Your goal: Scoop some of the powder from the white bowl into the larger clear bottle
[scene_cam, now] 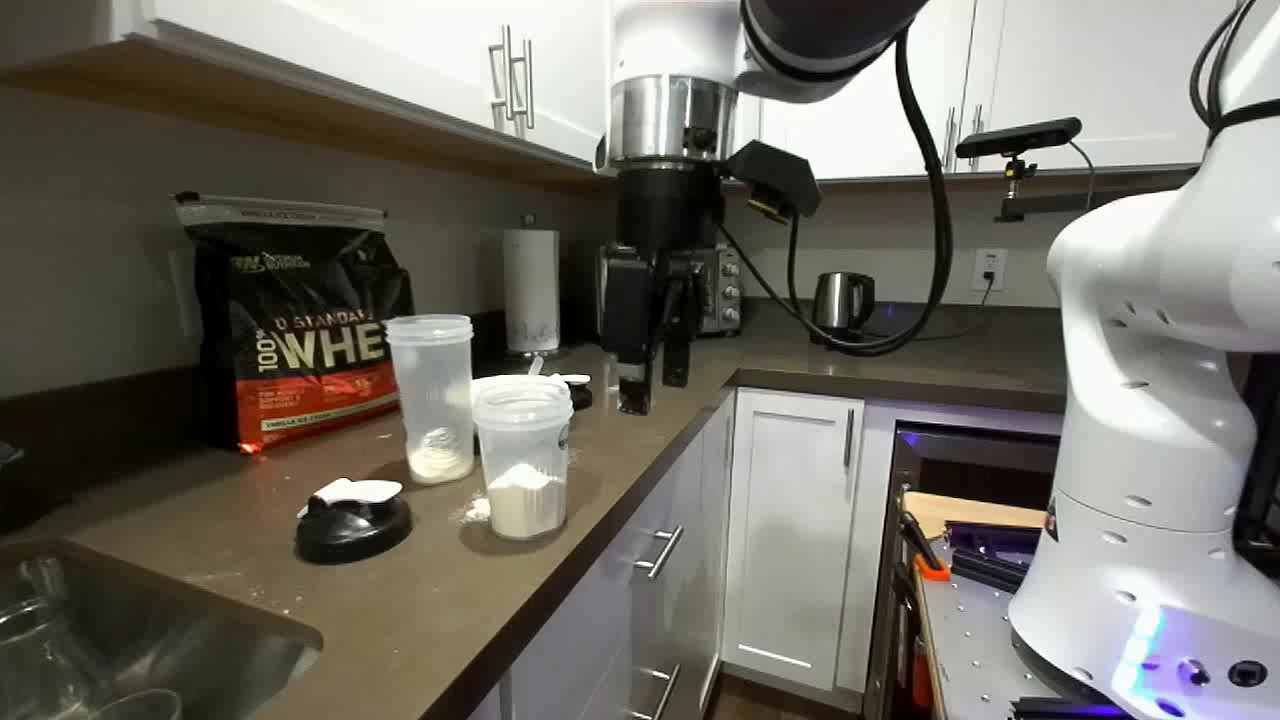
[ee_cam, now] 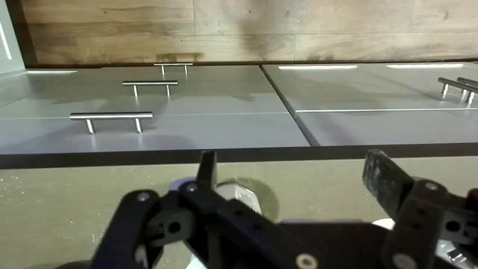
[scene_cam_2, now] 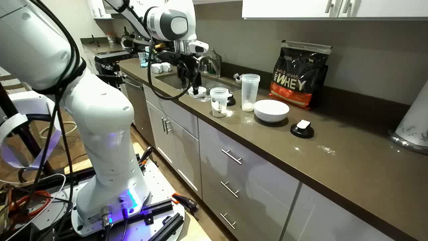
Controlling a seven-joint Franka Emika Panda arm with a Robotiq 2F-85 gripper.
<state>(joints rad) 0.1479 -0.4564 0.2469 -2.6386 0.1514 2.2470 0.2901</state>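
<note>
In an exterior view, the tub (scene_cam_2: 219, 98), the bottle (scene_cam_2: 250, 87), the bowl (scene_cam_2: 271, 112) and a lid (scene_cam_2: 302, 132) run left to right along the counter (scene_cam_2: 351, 174). Behind and right of the bowl, before the far wall (scene_cam_2: 361, 57), stands the bag (scene_cam_2: 297, 75). Powder (scene_cam_2: 247, 106) lies in bottle and tub.

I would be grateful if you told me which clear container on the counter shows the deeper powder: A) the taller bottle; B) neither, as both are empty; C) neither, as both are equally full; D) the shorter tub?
D: the taller bottle shows only a shallow layer of powder at its bottom, while the shorter tub is filled clearly further up.
</note>
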